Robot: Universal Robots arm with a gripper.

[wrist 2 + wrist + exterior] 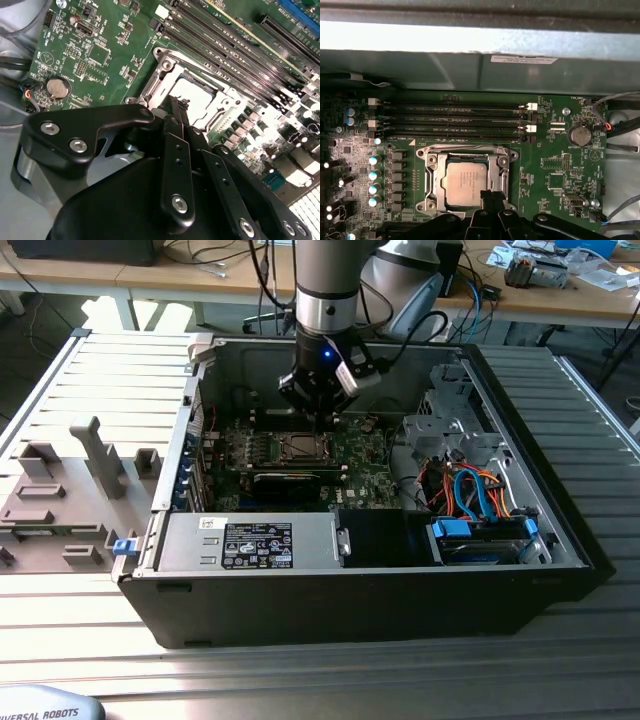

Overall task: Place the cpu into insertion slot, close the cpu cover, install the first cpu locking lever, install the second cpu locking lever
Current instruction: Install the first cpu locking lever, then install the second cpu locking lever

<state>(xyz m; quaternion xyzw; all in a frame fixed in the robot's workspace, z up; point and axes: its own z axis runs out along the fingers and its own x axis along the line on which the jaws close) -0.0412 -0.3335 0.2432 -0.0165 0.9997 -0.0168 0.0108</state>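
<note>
In the first wrist view the gripper (492, 196) covers one edge of the cpu (465, 182) and the near side of the cpu cover (470, 152); the locking levers are too thin to tell apart there; in the second wrist view the black fingers (176, 150) hide about half of the cpu (192, 97); in the exterior view the insertion slot (300, 447) is perhaps too small to judge.

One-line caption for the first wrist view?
Hand at the edge of the cpu, seated under the closed cpu cover.
</note>
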